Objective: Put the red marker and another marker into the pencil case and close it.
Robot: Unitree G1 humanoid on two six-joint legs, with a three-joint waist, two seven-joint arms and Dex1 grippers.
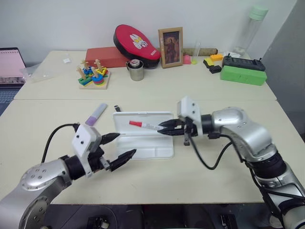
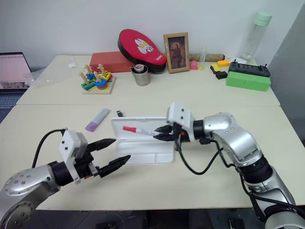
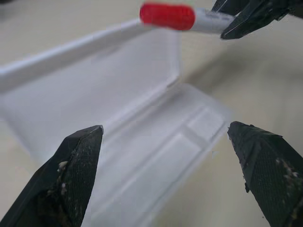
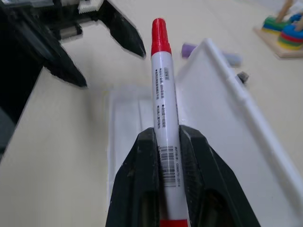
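The white pencil case (image 1: 143, 136) lies open in the middle of the table, lid raised at the back. My right gripper (image 1: 167, 128) is shut on the red marker (image 1: 144, 125), held level above the case with its red cap pointing left; in the right wrist view the fingers (image 4: 142, 175) clamp the marker's barrel (image 4: 163, 109). My left gripper (image 1: 118, 149) is open and empty just left of the case's front edge. The lilac highlighter (image 1: 96, 114) lies on the table left of the case.
A small black stick (image 1: 116, 109) lies behind the case. At the back stand a wooden stacking toy (image 1: 93, 77), a metal cup (image 1: 136, 69), a red box and red pouch (image 1: 136, 42), a picture frame (image 1: 171, 46), a green box (image 1: 243, 75) and a bottle (image 1: 251, 28).
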